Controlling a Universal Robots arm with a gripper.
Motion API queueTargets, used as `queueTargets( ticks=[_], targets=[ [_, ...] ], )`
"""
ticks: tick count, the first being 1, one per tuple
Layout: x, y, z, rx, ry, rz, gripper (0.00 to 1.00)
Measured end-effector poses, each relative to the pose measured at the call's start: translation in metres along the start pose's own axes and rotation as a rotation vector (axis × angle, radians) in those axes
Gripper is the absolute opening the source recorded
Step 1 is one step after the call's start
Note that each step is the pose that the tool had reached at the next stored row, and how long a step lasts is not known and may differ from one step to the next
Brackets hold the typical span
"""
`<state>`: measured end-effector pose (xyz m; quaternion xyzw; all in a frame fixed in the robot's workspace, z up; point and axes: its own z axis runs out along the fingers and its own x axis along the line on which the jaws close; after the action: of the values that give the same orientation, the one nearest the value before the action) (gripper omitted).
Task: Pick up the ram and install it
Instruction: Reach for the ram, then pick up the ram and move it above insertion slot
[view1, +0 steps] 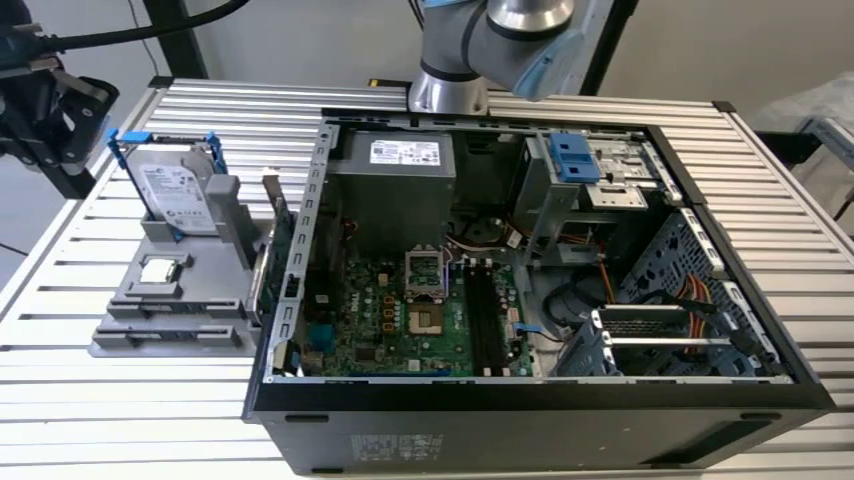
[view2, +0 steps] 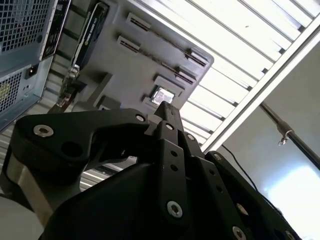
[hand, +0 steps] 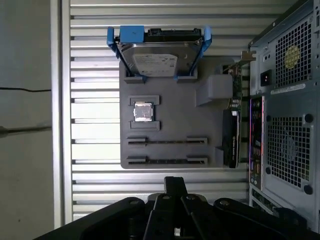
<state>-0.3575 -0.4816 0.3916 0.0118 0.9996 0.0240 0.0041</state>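
The table (view1: 227, 100) is ribbed, shiny metal. The tray (hand: 170, 120) is dull grey plastic. The hard drive (view1: 174, 190) has a shiny metal face and a smooth blue plastic frame (view1: 127, 135). The gripper (hand: 175, 184) is dull black with shiny screws (view2: 174, 209).

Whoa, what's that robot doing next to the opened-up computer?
A robot arm is working beside an open black computer case on a ribbed metal table. Its black gripper hovers near the edge of a grey parts tray, with its fingers together and holding nothing. On the tray sit a silver hard drive in a blue frame and a small square silver processor chip. The ram stick is not picked up yet.
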Motion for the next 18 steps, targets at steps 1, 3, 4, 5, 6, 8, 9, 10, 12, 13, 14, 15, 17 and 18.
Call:
queueTargets(
  ticks=[1, 3, 4, 5, 6, 8, 9, 10, 12, 13, 14, 15, 17, 18],
  targets=[
    [0.0, -0.001, -0.0001, 0.0001, 0.0001, 0.0, 0.0],
    [-0.0001, -0.0031, -0.0001, -0.0001, -0.0001, 0.0, 0.0],
    [-0.0001, -0.0041, -0.0002, 0.0, -0.0001, 0.0, 0.0],
    [-0.0001, -0.0051, -0.0003, 0.0001, 0.0, 0.0, 0.0],
    [-0.0001, -0.0059, -0.0003, 0.0001, 0.0001, 0.0, 0.0],
    [-0.0001, -0.0072, -0.0003, 0.0, 0.0, 0.0, 0.0],
    [-0.0001, -0.0075, -0.0003, 0.0, 0.0, 0.0, 0.0],
    [-0.0001, -0.0076, -0.0004, 0.0, 0.0, 0.0, 0.0],
    [-0.0002, -0.0079, -0.0003, -0.0001, -0.0001, 0.0, 0.0],
    [-0.0002, -0.008, -0.0003, -0.0001, -0.0001, 0.0, 0.0],
    [-0.0002, -0.008, -0.0004, 0.0, 0.0, 0.0, 0.0],
    [-0.0002, -0.0081, -0.0004, 0.0, 0.0, 0.0, 0.0],
    [-0.0002, -0.0085, -0.0004, 0.0, 0.0, 0.0, 0.0],
    [-0.0002, -0.0089, -0.0004, 0.0, 0.0, 0.0, 0.0]
  ],
)
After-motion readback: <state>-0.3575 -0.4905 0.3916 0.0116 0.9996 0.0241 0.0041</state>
